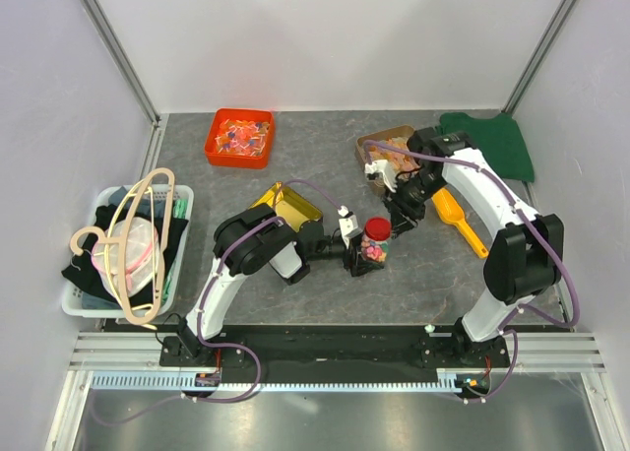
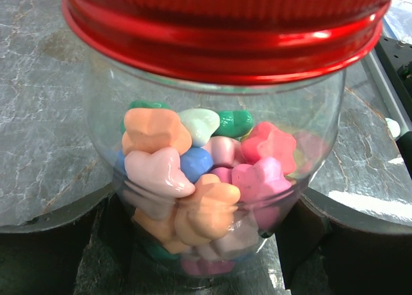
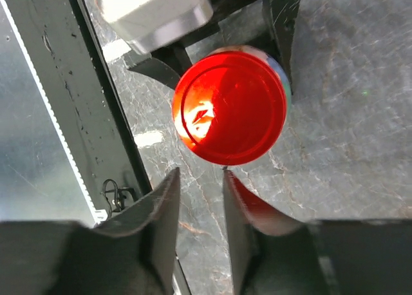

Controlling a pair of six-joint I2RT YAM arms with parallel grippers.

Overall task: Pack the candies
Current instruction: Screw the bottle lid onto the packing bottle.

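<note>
**Grey marbled tabletop** (image 1: 325, 165): work surface.

**Left gripper** (image 1: 360, 254): clamped wide on the lower body of the jar, which is held upright near the table's front centre.

**Right gripper** (image 3: 199, 185): fingers narrowly apart with nothing held. It is positioned above the lid and does not touch it.

**Clear round plastic jar** (image 2: 322, 114): filled well over half.

**Red ribbed metal screw lid** (image 3: 230, 105): seated over the jar's mouth.

**Small chunky candies in mixed colours** (image 2: 193, 179): all contained in the jar.

**Step:** closing is judged to be in hand, with packing nearly complete.

**Next move:** a centred regrip of the lid is called for if tightening is needed. Otherwise the jar is to be released gently.
</note>
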